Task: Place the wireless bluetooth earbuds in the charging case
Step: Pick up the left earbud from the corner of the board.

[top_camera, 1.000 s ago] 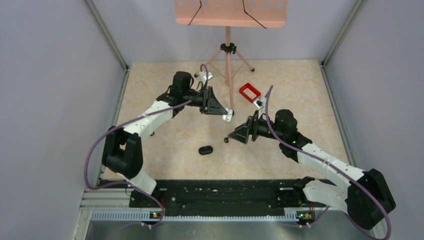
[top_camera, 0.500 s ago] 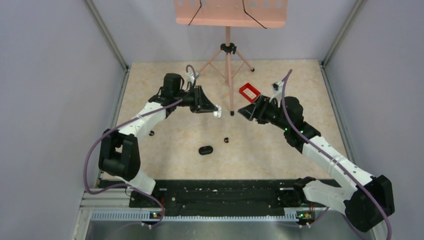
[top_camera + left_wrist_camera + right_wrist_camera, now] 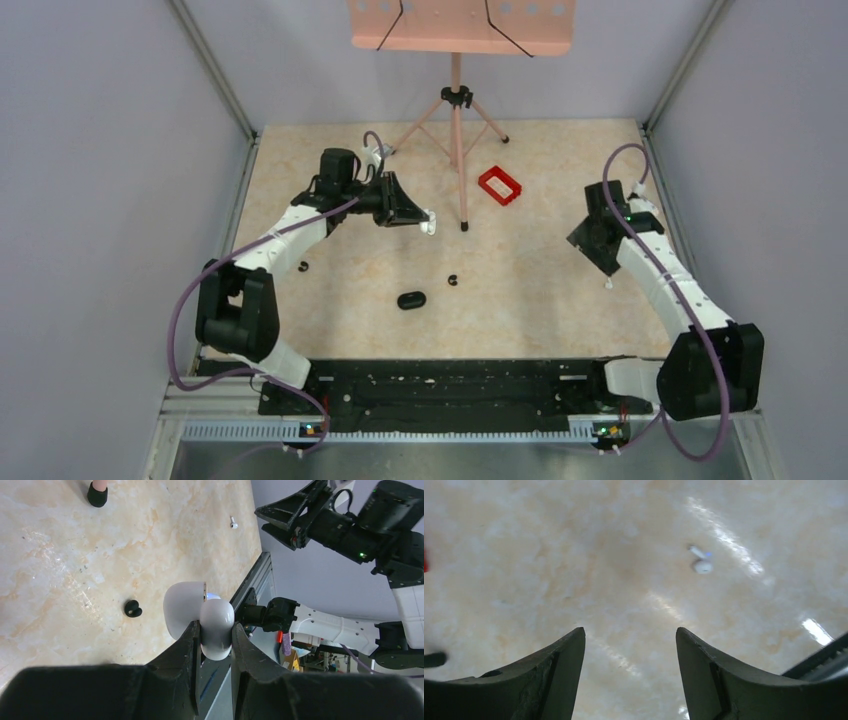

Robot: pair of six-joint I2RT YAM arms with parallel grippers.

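Pickup stage, seemingly: left gripper (image 3: 214, 628) clamps a white case (image 3: 184, 607); right gripper (image 3: 629, 632) hangs open near a white bud (image 3: 701, 566). Black case (image 3: 411, 300) and black bud (image 3: 453, 279) lie loose, untouched. Next, a bud needs a fine, centred pinch.

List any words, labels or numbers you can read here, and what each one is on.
None can be read.
The white case in the left gripper shows no print.
The red frame is too small in view to show any lettering.
The black oval case looks plain.
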